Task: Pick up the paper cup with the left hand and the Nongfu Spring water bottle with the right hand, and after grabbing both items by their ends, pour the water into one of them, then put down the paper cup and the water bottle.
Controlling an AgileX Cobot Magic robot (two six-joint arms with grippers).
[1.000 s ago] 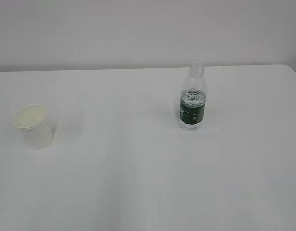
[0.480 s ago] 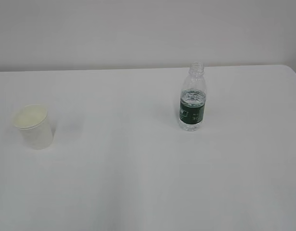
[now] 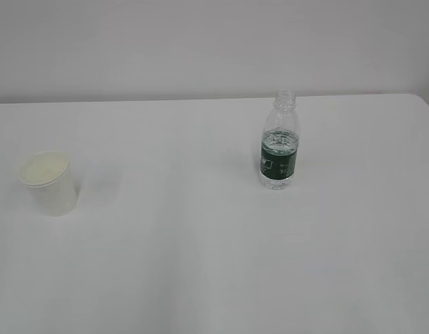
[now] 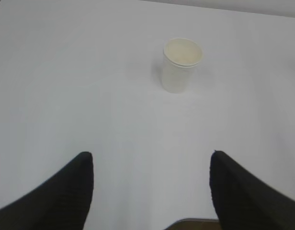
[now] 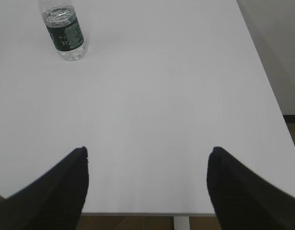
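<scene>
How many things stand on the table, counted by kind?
Paper cup: 1
Nongfu Spring water bottle: 1
Total: 2 things on the white table
</scene>
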